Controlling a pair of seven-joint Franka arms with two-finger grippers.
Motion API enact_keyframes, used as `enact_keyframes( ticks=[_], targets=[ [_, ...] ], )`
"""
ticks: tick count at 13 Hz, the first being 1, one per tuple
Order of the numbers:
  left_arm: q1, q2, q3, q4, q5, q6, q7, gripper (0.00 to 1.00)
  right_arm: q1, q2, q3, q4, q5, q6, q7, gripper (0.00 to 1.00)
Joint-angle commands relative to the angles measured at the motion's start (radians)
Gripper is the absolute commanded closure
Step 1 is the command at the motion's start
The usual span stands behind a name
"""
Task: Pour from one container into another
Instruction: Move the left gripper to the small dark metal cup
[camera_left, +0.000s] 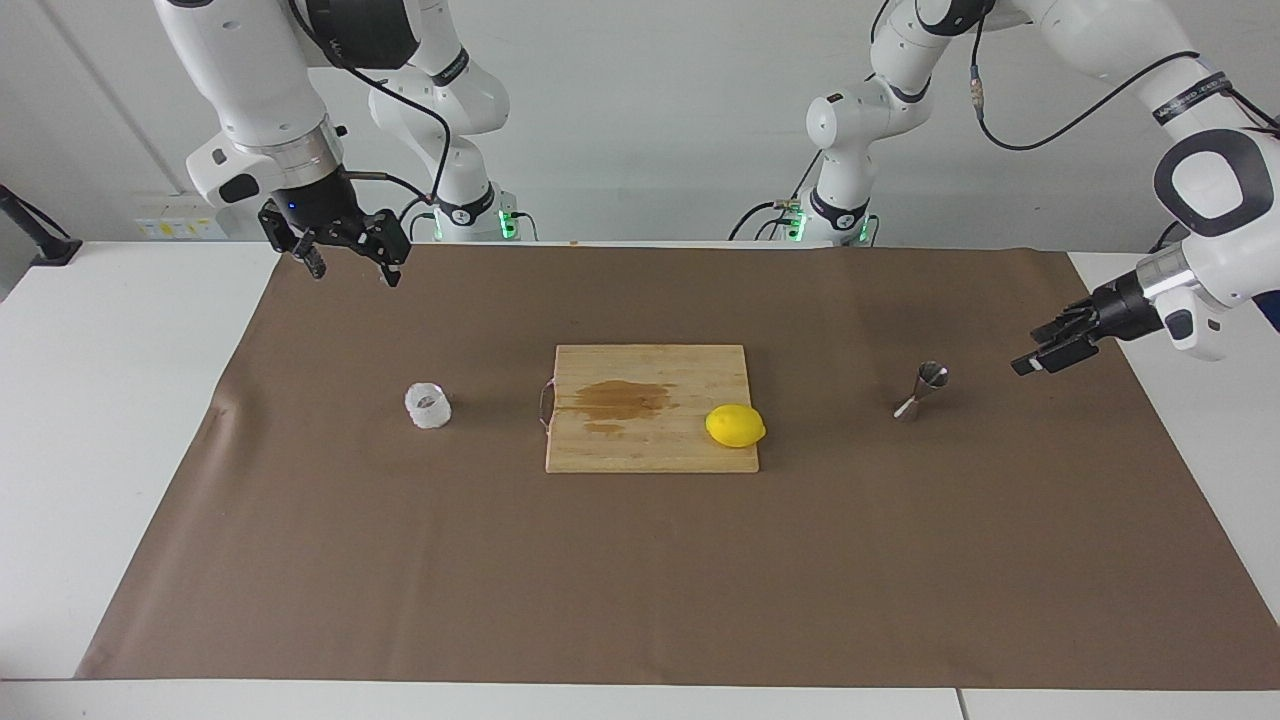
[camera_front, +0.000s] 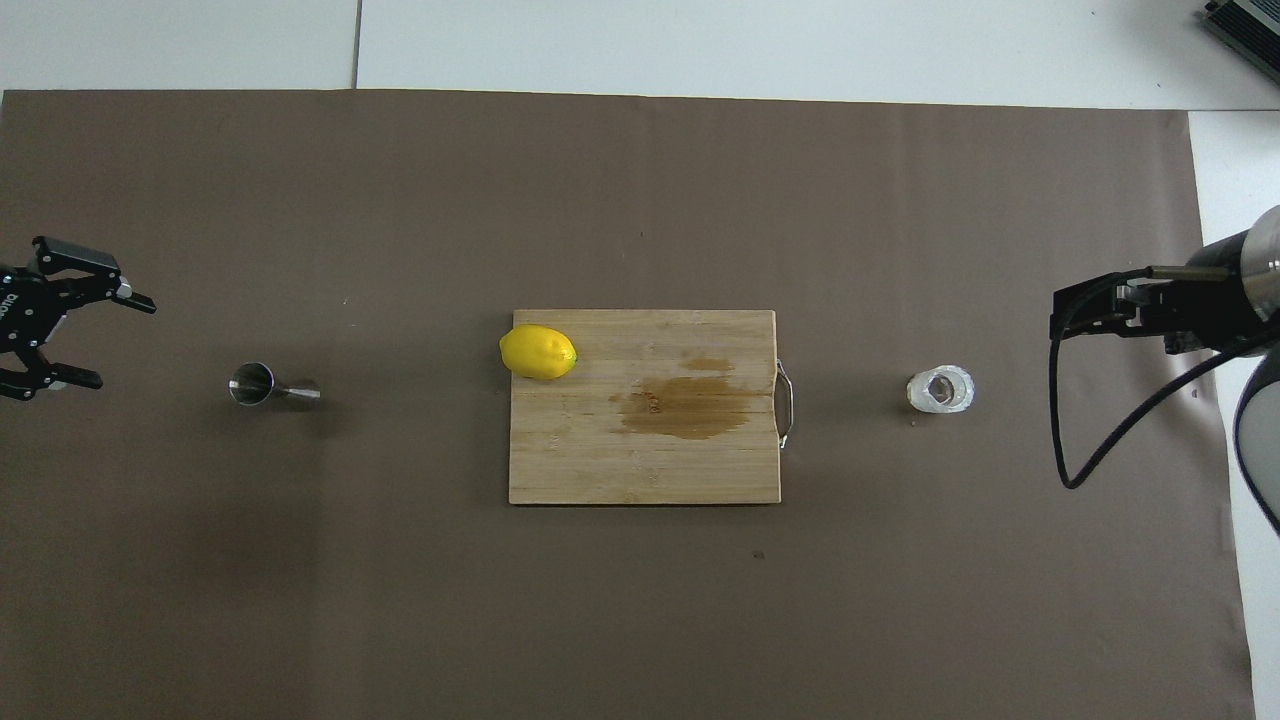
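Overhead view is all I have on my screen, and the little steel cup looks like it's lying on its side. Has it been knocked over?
Observer: No. In the facing view the jigger stands upright on the brown paper, resting on one of its cones.
Operator: And the claw beside it, is that sitting on the table?
Observer: No. The left gripper is in the air, well above the jigger's height. It is open and not touching the jigger.
Operator: What about the other claw?
Observer: The right gripper hangs much higher, well clear of the glass cup. It is open and that arm is waiting.
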Motion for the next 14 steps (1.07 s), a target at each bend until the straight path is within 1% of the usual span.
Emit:
enact_keyframes(
  ticks=[1, 4, 6, 7, 9, 11, 14],
  targets=[
    [0.020, 0.019, -0.010, -0.053, -0.063, -0.011, -0.084, 0.00, -0.010, 0.004, 0.005, 0.010, 0.007, -0.016, -0.025, 0.00],
    [0.024, 0.021, -0.010, -0.111, -0.110, 0.004, -0.139, 0.00, -0.010, 0.004, 0.005, 0.010, 0.007, -0.014, -0.025, 0.00],
    [0.052, 0.019, -0.010, -0.155, -0.185, 0.042, -0.197, 0.00, -0.010, 0.004, 0.005, 0.010, 0.007, -0.014, -0.025, 0.00],
    [0.061, 0.018, -0.010, -0.175, -0.198, 0.061, -0.219, 0.00, -0.010, 0.004, 0.005, 0.010, 0.007, -0.014, -0.025, 0.00],
    [0.052, 0.013, -0.010, -0.205, -0.198, 0.084, -0.230, 0.00, -0.010, 0.004, 0.005, 0.010, 0.007, -0.014, -0.025, 0.00],
    [0.043, 0.002, -0.010, -0.238, -0.204, 0.133, -0.260, 0.00, -0.010, 0.004, 0.005, 0.010, 0.007, -0.014, -0.025, 0.00],
    [0.040, 0.002, -0.010, -0.260, -0.215, 0.153, -0.270, 0.00, -0.010, 0.004, 0.005, 0.010, 0.007, -0.016, -0.025, 0.00]
  ],
)
